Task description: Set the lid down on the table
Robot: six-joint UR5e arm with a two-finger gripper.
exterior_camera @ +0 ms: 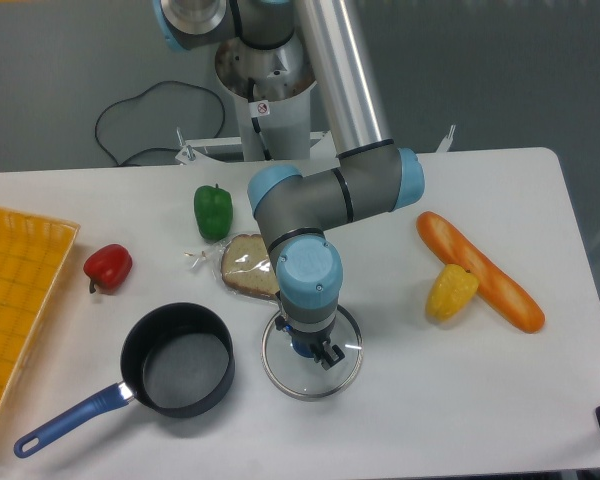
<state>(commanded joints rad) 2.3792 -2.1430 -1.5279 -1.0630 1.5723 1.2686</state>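
The lid, a round glass disc with a silver rim, is low over or on the white table, just right of the saucepan; which of the two I cannot tell. My gripper points straight down over its middle and is shut on the dark blue knob, which the wrist mostly hides. Only the rim and the outer glass show around the gripper.
A black saucepan with a blue handle stands left of the lid. Bagged bread lies just behind it, with a green pepper and a red pepper further left. A yellow pepper and a baguette lie right. A yellow tray fills the left edge.
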